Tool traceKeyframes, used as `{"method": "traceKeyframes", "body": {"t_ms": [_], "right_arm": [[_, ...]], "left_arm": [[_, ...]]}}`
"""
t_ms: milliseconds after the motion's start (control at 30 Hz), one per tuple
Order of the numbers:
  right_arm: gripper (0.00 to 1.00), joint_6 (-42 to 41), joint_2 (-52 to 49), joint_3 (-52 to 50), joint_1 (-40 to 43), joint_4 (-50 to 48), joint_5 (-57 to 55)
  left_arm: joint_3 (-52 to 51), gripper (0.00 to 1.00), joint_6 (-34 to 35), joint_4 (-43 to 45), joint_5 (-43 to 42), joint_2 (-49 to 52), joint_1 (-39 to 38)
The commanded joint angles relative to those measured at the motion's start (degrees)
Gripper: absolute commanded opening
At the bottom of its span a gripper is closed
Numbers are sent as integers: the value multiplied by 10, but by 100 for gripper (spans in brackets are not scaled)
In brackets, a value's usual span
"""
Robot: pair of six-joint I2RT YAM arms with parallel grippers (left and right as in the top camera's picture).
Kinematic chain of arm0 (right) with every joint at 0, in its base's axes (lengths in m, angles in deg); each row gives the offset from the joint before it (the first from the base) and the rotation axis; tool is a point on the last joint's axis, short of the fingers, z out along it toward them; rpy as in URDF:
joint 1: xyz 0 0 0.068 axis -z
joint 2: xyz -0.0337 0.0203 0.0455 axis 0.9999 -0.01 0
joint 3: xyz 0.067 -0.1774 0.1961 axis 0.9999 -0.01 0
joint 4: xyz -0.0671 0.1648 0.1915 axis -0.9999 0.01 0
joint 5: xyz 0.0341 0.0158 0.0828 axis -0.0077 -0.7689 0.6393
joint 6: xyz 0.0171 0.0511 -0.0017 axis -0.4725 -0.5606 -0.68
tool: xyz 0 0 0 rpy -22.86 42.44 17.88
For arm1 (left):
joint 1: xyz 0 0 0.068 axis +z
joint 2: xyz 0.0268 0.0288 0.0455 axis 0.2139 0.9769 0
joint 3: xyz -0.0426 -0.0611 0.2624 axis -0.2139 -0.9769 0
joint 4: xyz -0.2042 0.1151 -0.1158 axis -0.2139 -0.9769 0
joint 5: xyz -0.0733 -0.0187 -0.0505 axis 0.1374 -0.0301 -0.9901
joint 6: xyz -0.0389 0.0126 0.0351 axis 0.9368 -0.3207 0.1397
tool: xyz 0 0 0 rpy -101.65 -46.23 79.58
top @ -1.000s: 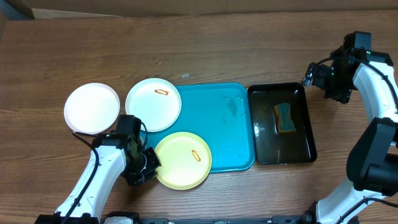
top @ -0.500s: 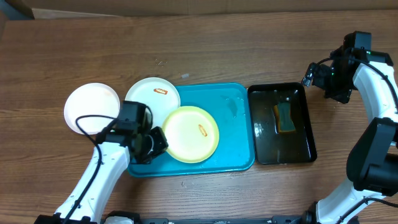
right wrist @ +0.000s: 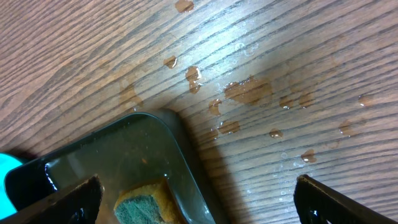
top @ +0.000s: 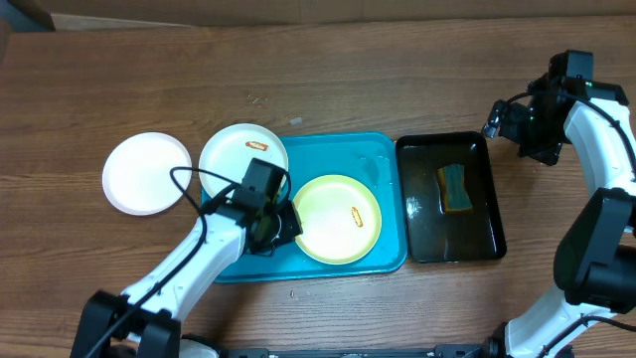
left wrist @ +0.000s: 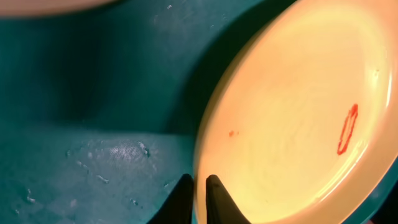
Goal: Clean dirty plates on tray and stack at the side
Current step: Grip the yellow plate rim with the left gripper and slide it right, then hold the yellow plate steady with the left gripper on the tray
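- Currently a white plate (top: 147,173) with no smear showing lies on the bare worktop (top: 328,70) toward the left edge, apart from the tray (top: 390,249); I take it as the start of the side stack.
- Just to its right, the smeared white plate (top: 243,154) overhangs the tray's far-left corner, and its orange-red streak (top: 257,147) is not yet wiped.
- Next comes the left gripper (left wrist: 199,194), pressed together on the left rim of the yellow-green plate (top: 338,205), one finger on each side of the rim.
- That plate lies in the middle of the tray, with a red mark (top: 355,212) toward its right side.
- Just beside the tray, the black tray (top: 472,237) holds a sponge (top: 455,189).
- Toward the far-right corner, the right gripper (right wrist: 194,198) hangs spread and empty over the black tray's far corner, above worktop spotted with drops (right wrist: 249,90).
- By my reading, the step in hand is presenting the yellow-green plate for scrubbing. The next move calls for the left gripper to open off its pinch on the plate while the right arm stays where it is.
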Motion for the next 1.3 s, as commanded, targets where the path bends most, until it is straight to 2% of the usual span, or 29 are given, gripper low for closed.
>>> {"method": "traceKeyframes", "body": {"t_ms": [0,67,133,267,400,567,933,1200,1267], "right_arm": [[100,0,2,5,0,-2,0],[100,0,2,5,0,-2,0],[100,0,2,5,0,-2,0],[100,0,2,5,0,-2,0],[100,0,2,5,0,-2,0],[100,0,2,5,0,-2,0],[100,0,2,5,0,-2,0],[100,0,2,5,0,-2,0],[100,0,2,5,0,-2,0]], "left_arm": [[59,24,-26,-24,7,28,-2],[92,34,-50,-57,24,34,-2],[132,40,-65,-102,63,35,-2],[219,43,-110,-198,118,35,-2],[236,45,-144,-227,119,35,-3],[234,45,-145,-238,99,65,-19],[234,33,-145,-210,95,194,-58],[234,30,-143,-203,93,204,-57],[234,27,-143,-200,93,204,-57]]}}
